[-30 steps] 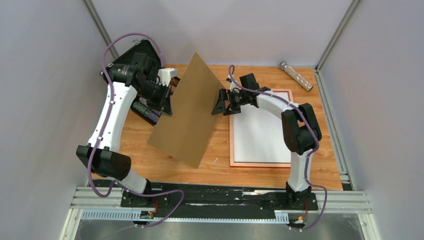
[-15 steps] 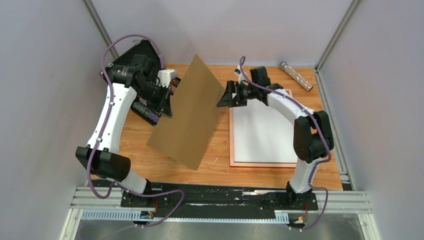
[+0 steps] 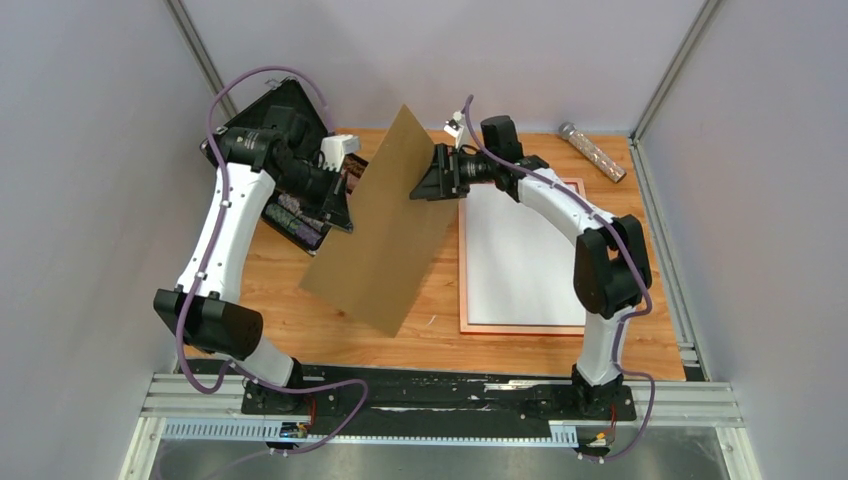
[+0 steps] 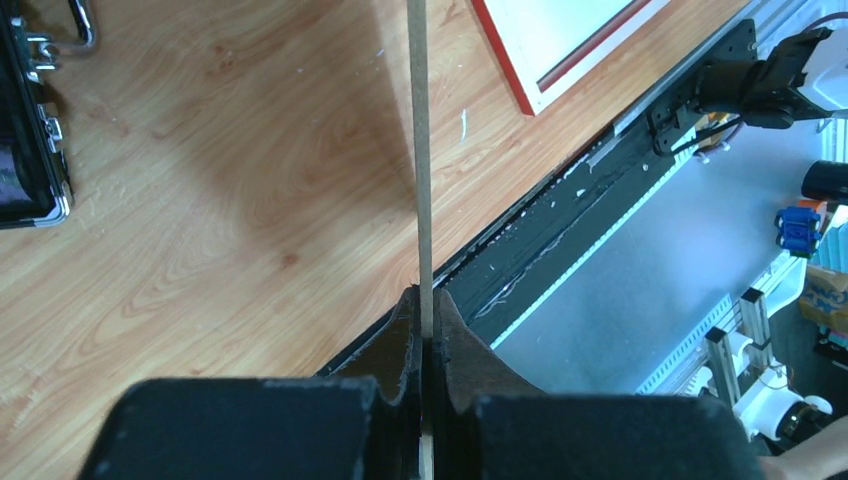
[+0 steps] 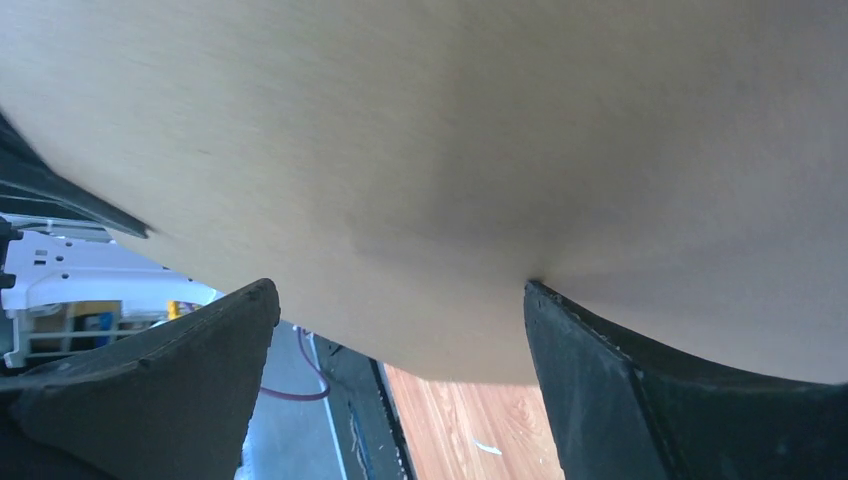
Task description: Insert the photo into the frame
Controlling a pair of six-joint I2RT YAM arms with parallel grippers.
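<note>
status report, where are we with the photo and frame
Left gripper shut on brown board, holding it tilted above table. Right gripper open at board's upper edge. Photo lies white side up in frame. Right arm reaches across frame.

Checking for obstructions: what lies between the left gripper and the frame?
The brown backing board, clamped in the left gripper, stands tilted between it and the frame. A strip of wooden table lies beside the frame. The top view shows this.
</note>
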